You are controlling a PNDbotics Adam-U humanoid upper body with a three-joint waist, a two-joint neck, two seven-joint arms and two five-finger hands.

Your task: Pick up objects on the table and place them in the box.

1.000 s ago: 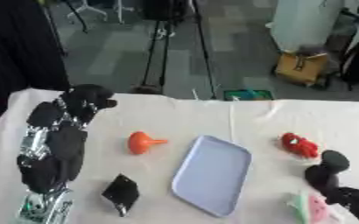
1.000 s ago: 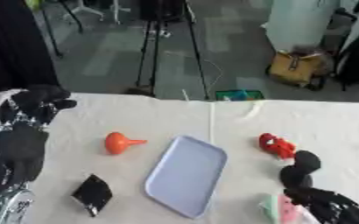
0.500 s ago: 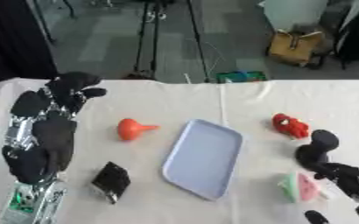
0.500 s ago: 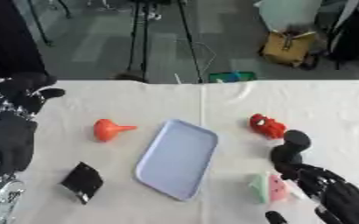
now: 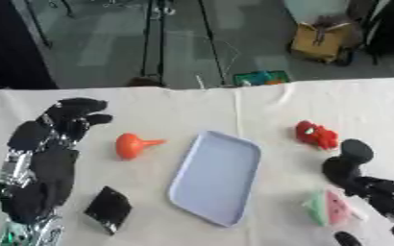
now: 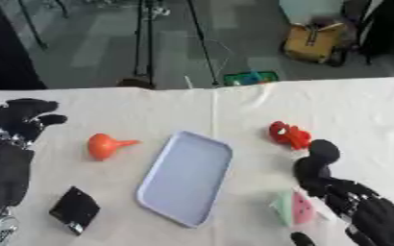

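A pale blue tray (image 5: 215, 178) lies flat at the table's middle. An orange funnel-shaped toy (image 5: 131, 145) sits left of it, and a black flat square (image 5: 109, 209) lies near the front left. A red toy (image 5: 316, 134) rests right of the tray. A pink and green watermelon-slice piece (image 6: 294, 207) lies at the front right. My left hand (image 5: 62, 122) stands upright at the left edge, fingers curled at the top, holding nothing. My right hand (image 6: 351, 202) comes in from the lower right, its fingers beside the watermelon piece, apart from the red toy.
The white cloth-covered table (image 5: 200, 110) ends at a far edge, beyond which lies grey floor with a tripod (image 5: 158, 29), a green box (image 5: 261, 77) and a yellow bag (image 5: 322, 41).
The camera has tilted, shifting the whole picture. My right hand has hardly moved, beside the watermelon piece. The left hand has come down a little.
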